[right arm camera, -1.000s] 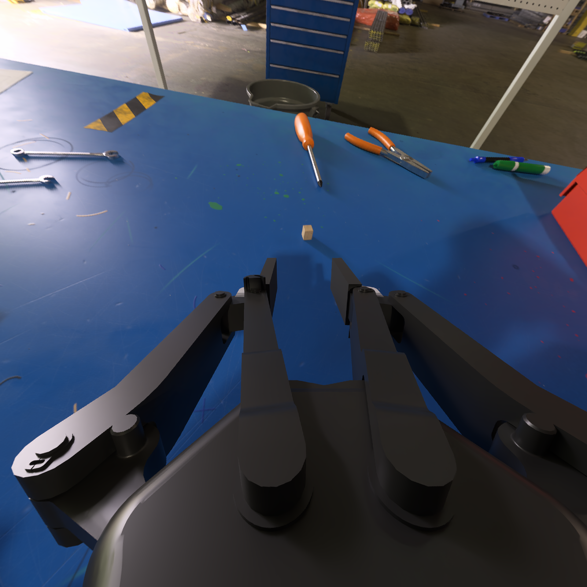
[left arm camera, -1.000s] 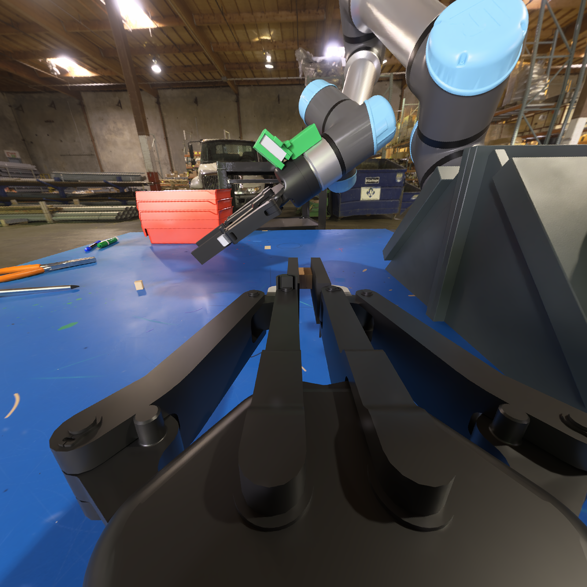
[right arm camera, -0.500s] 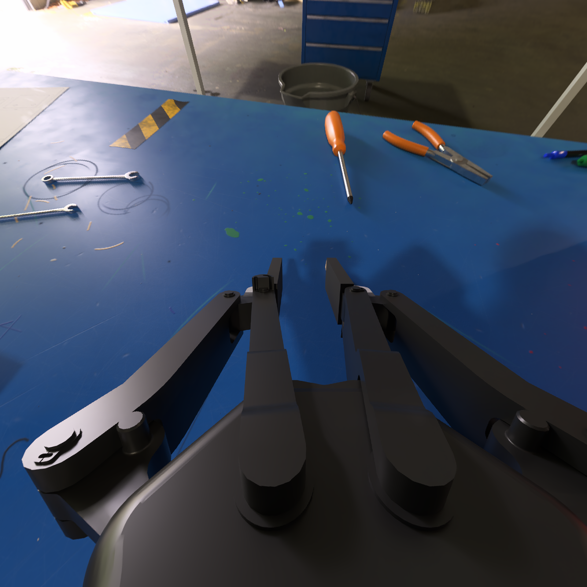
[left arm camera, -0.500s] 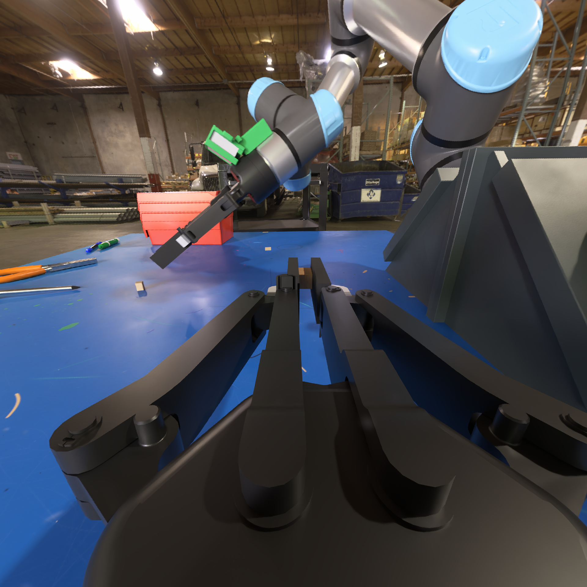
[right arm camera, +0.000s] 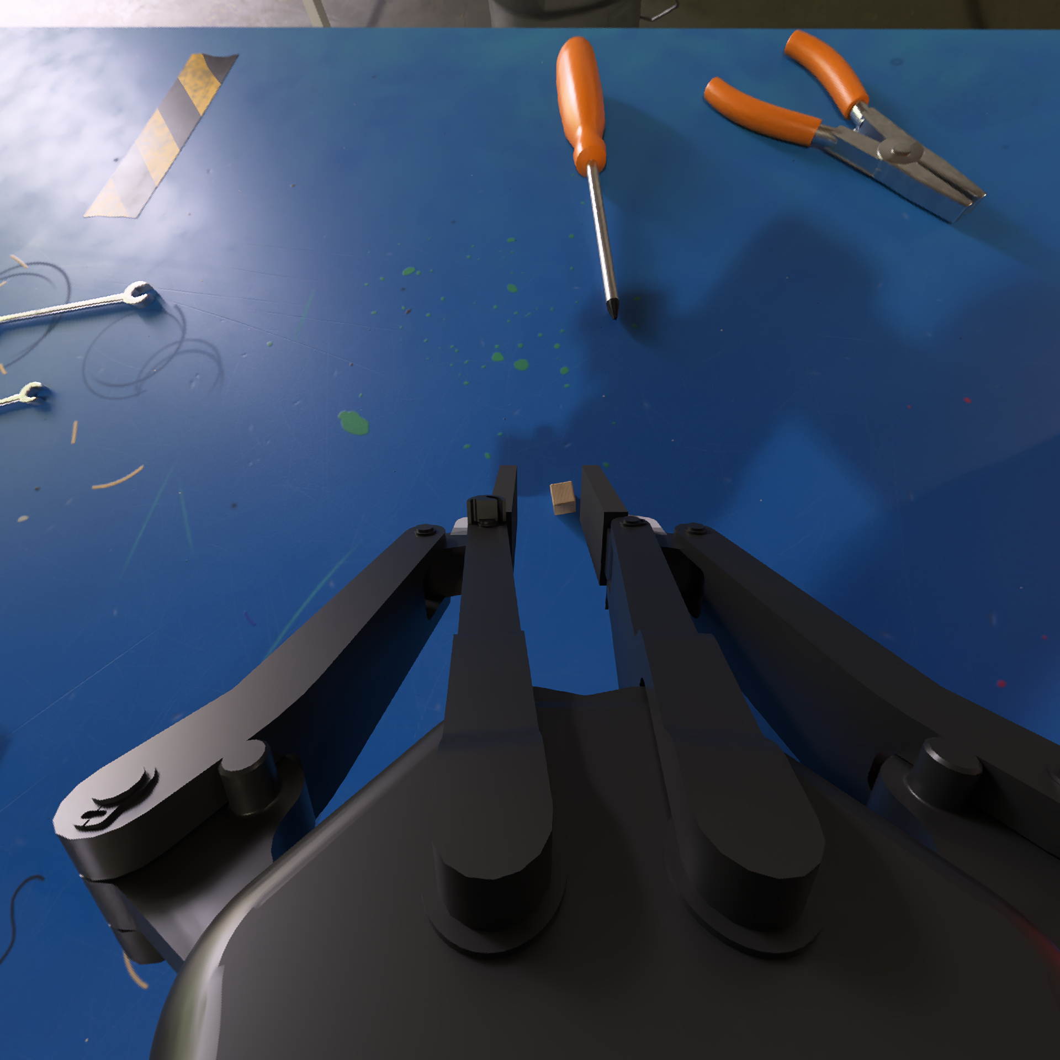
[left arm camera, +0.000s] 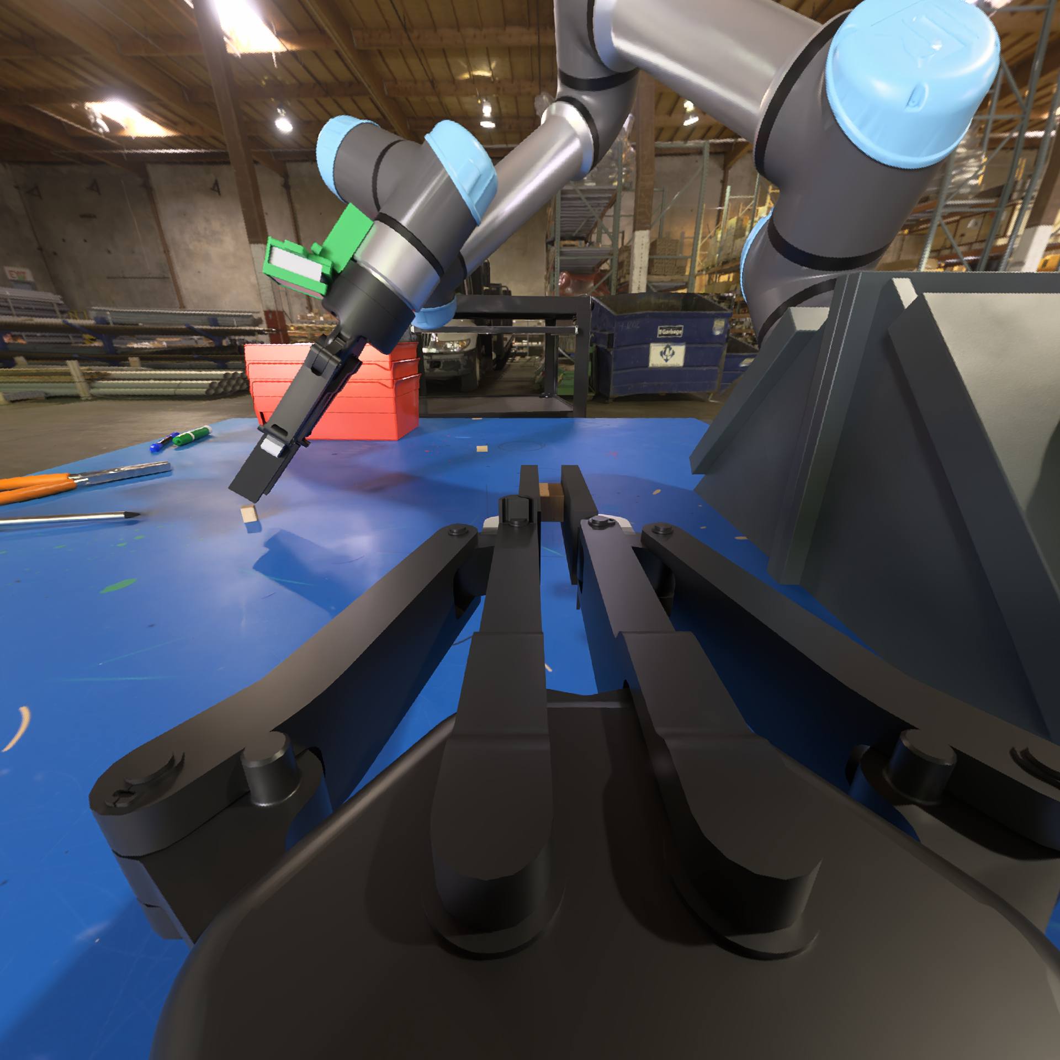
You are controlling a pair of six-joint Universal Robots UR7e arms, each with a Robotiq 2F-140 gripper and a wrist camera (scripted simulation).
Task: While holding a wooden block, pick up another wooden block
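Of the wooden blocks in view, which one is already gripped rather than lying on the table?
The darker wooden block clamped in the left gripper. The pale block under the open right gripper and the far small block lie on the blue table.

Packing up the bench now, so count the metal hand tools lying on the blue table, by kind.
Screwdriver: 1
Pliers: 1
Wrenches: 2
Total: 4
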